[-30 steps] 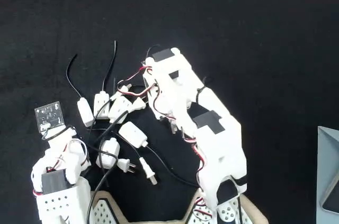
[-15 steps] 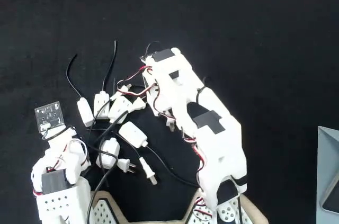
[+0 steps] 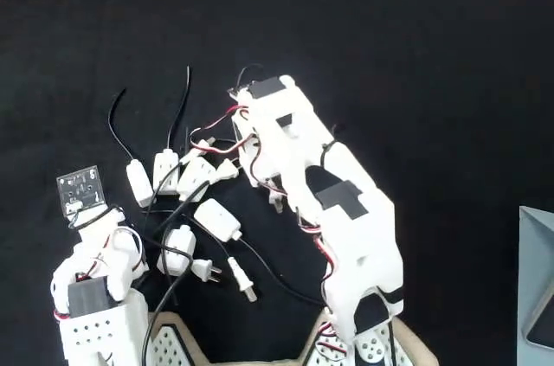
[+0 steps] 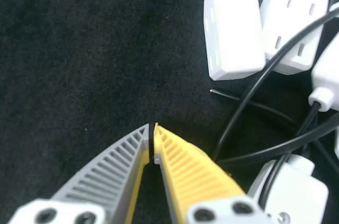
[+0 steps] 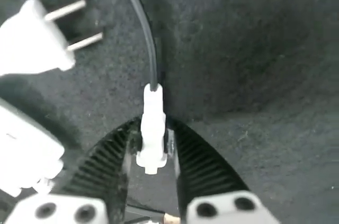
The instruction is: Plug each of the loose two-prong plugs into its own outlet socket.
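Note:
My right gripper point(image 5: 152, 131) is shut on a slim white plug point(image 5: 151, 144) whose black cord point(image 5: 143, 28) runs away from the jaws. From above, that plug point(image 3: 276, 202) hangs under the right arm point(image 3: 294, 150), just above the black table. Another two-prong plug point(image 5: 34, 41) lies close beside it, and a white outlet block point(image 5: 21, 155) sits nearby. My left gripper point(image 4: 153, 131) is shut on nothing, low over bare cloth. Two white outlet blocks point(image 4: 233, 23) point(image 4: 296, 17) lie a short way beyond it. More loose plugs point(image 3: 203, 271) point(image 3: 241, 279) rest near the front.
Black cords point(image 3: 177, 115) cross among the outlet blocks point(image 3: 164, 171) point(image 3: 216, 221) left of centre. The left arm point(image 3: 95, 279) stands at the front left corner. A grey bin point(image 3: 537, 279) sits at the right edge. The far and right parts of the table point(image 3: 433, 80) are bare.
The right arm has shifted slightly away and left, and its gripper has closed on the plug. The left arm has not moved.

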Motion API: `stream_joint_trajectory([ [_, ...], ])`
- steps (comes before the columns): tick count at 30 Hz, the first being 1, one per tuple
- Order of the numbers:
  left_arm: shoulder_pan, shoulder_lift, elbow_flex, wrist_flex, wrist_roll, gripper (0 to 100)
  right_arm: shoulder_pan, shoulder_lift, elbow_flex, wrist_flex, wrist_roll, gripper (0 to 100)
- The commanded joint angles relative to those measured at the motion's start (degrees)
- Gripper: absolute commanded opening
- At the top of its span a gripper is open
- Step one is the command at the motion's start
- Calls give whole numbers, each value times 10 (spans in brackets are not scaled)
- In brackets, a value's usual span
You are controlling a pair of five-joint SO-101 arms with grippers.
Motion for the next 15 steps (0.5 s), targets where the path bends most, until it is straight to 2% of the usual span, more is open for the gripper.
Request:
stream_joint_trajectory([
  [1,3,-4,7,2,2,30,5,-84,-22,38,4,11],
  [6,-6,-4,0,-3,2,32,4,-225,12,69,4,11],
  [8,-33,-4,-9,-4,2,33,4,-295,49,64,3,11],
  [12,-109,-4,-2,-47,2,33,4,-436,153,24,1,11],
  [15,-134,-4,-4,-69,2,33,4,-542,254,-33,1,11],
])
